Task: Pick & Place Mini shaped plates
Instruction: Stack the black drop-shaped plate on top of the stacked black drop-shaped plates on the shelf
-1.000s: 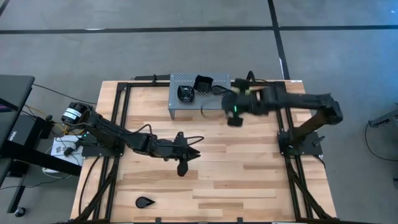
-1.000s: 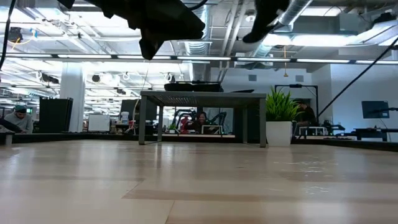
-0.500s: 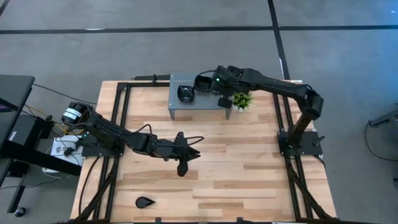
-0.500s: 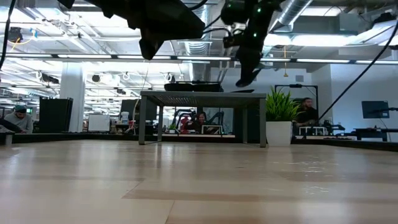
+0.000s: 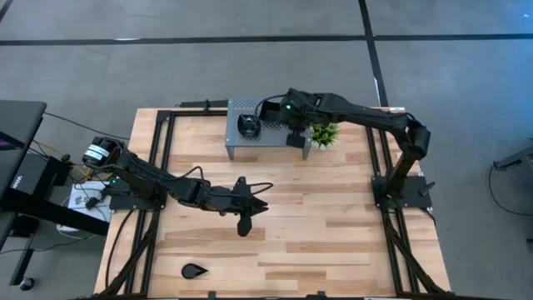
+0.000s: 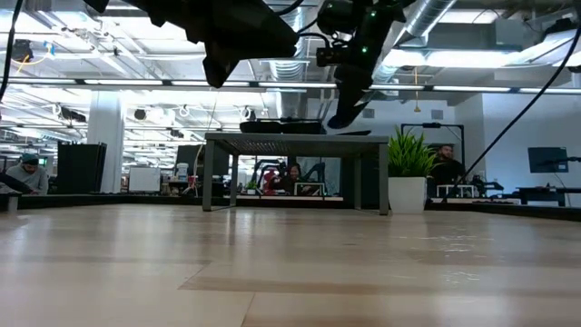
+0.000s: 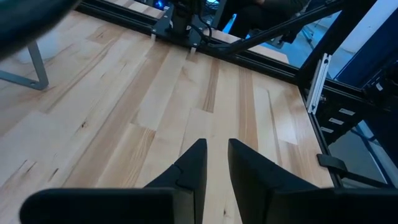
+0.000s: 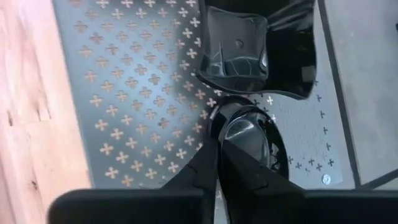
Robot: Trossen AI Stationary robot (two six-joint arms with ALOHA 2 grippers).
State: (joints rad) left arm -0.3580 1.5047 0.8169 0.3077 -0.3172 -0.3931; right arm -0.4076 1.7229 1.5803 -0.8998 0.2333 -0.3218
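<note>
A rounded glossy black plate and wavy-edged square ones, apparently nested, rest on a grey perforated stand at the table's far side. A teardrop plate lies flat near the table's near edge. My right gripper hangs shut over the stand's right part, just above its top, its tips beside the rounded plate. I cannot tell whether it touches the plate. My left gripper hovers over the table's middle, open by a narrow gap, holding nothing.
A small green potted plant stands on the table just right of the stand, under my right arm. Black frame rails run along the table's sides. Bare wood lies between the stand and the near edge.
My right gripper has swung from above the table in front of the plant toward the far-left, over the stand, and has come down close to its top. The plates on the stand and the teardrop plate have stayed put.
</note>
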